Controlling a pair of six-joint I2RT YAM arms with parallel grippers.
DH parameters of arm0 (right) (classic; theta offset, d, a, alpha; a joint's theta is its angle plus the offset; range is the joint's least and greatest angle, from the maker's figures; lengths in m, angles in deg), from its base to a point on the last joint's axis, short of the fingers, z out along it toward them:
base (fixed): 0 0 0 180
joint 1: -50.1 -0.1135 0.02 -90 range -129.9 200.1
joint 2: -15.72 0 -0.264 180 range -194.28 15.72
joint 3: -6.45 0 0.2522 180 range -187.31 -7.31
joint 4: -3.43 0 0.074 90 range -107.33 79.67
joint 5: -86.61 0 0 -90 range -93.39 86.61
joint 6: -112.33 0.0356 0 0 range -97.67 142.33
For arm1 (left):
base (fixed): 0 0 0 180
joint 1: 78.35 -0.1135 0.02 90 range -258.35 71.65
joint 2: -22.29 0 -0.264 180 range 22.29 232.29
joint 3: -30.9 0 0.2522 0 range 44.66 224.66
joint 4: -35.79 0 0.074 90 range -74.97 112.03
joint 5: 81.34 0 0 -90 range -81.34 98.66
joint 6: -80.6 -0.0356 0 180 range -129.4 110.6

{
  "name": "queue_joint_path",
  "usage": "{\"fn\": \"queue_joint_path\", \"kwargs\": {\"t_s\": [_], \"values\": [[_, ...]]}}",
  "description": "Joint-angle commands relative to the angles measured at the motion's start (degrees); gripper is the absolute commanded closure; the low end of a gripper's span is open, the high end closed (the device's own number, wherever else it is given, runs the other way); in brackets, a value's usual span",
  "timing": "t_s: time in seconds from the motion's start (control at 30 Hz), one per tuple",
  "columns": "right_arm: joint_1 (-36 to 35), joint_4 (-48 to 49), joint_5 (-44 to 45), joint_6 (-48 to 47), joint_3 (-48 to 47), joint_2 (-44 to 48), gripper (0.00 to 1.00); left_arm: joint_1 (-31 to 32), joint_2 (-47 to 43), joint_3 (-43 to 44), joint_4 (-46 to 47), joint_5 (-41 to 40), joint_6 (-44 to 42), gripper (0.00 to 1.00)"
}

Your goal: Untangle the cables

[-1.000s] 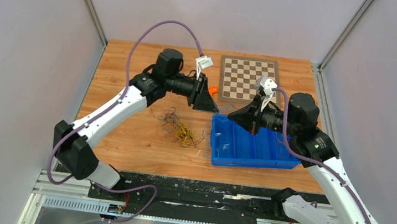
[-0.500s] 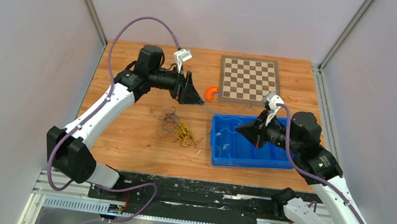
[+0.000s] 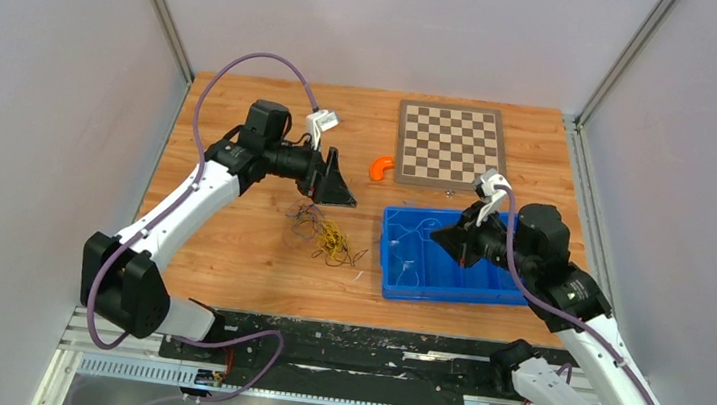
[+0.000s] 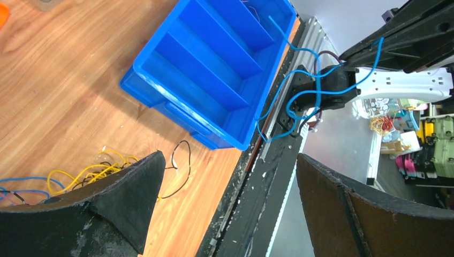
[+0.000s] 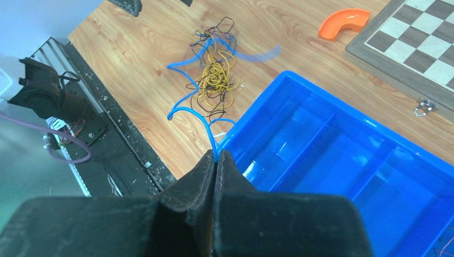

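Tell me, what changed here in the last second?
The left claw opened, apparently releasing the blue cable, and swung left and nearer, toward the tangle. The right claw, shut on that cable, drew back toward its base over the blue bin. Tangle, bin and chessboard stayed put.

blue cable (image 5: pixel 208 136), blue bin (image 3: pixel 465 294), checkered board (image 3: pixel 449 144)

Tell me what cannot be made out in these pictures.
Top view: the tangle is too small; which cable crosses which cannot be told.
Left wrist view: the tangle is mostly hidden behind the left gripper and cut by the left edge.
Right wrist view: one stretch of the blue cable is blurred; its end is hidden inside the shut right gripper.
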State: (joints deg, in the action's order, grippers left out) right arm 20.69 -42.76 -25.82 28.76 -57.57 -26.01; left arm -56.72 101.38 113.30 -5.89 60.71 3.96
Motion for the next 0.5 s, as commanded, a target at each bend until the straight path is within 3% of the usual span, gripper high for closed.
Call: {"fn": "queue_joint_path", "kwargs": {"t_s": [0.0, 0.47], "values": [[0.2, 2.3, 3.1, 2.0, 1.9, 0.2, 1.0, -0.2, -3.0, 0.1, 3.0, 1.7, -0.5, 0.0], [0.2, 12.4, 10.2, 0.0, 10.1, -4.2, 1.0, -0.5, -4.1, -1.7, 3.5, 1.3, -0.4, 0.0]]}}
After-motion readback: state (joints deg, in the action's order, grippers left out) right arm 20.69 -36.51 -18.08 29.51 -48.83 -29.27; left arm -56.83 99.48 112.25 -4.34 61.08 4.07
